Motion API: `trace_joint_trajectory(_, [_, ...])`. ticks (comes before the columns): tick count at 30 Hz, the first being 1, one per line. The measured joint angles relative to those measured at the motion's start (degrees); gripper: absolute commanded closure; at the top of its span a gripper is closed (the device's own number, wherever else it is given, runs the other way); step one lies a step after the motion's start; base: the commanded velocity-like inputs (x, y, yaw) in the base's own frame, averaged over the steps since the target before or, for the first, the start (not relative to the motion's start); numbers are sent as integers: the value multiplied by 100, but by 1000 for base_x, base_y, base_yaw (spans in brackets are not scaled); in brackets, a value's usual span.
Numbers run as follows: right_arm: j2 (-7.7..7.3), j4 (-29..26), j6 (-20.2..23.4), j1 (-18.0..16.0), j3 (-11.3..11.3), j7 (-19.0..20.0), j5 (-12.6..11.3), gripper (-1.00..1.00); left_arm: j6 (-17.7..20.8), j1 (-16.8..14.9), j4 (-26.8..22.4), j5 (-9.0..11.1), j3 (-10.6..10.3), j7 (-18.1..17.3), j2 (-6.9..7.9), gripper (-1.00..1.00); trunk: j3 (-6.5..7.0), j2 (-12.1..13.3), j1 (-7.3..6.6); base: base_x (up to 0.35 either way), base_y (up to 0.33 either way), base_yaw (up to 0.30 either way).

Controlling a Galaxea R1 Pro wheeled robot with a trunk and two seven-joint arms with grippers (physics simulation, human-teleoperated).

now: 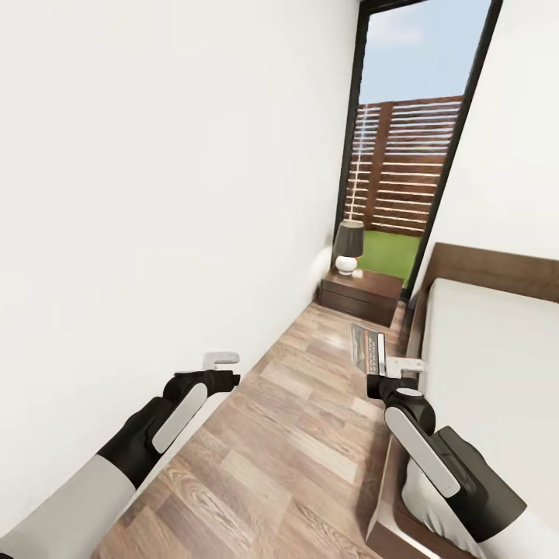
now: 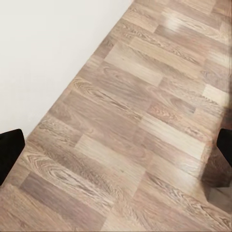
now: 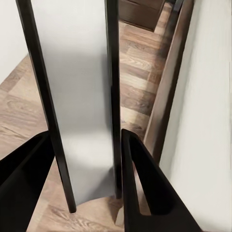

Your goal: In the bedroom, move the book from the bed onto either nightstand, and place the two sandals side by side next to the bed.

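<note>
The right gripper (image 1: 405,365) pinches the book (image 1: 368,346) and holds it out above the wood-plank floor (image 1: 295,435), in the narrow aisle between the white wall (image 1: 155,194) and the bed (image 1: 497,357). In the head view the book's printed cover faces left, with orange and black lettering on a pale ground, and it sits just off the bed's dark wooden side rail. In the right wrist view the book (image 3: 79,106) stands as a pale grey slab with dark edges between the two black fingers (image 3: 145,193), which close against its lower end; the bed's brown rail and pale mattress run alongside it.

The left gripper (image 1: 221,361) hangs over the floor close to the wall, holding nothing. In the left wrist view its dark fingertips (image 2: 10,150) sit at opposite edges of the picture, spread wide apart, with bare planks and the base of the wall between them.

Ahead, at the far end of the aisle, a nightstand (image 1: 362,295) stands beside the head of the bed, in front of a tall dark-framed glass door (image 1: 419,140). On top of it sits a table lamp (image 1: 348,247) with a dark shade and a round white base. Through the glass show a slatted wooden fence, grass and blue sky. The bed's headboard (image 1: 497,268) rises behind the mattress on the right.
</note>
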Motion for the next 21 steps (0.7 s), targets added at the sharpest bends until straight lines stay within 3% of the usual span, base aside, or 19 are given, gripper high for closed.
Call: trace_joint_trajectory(21, [0,-4,0,0,0,1,2,100,1,0,0,8,-5,1,0,-100,0,0,0,312,191,-286])
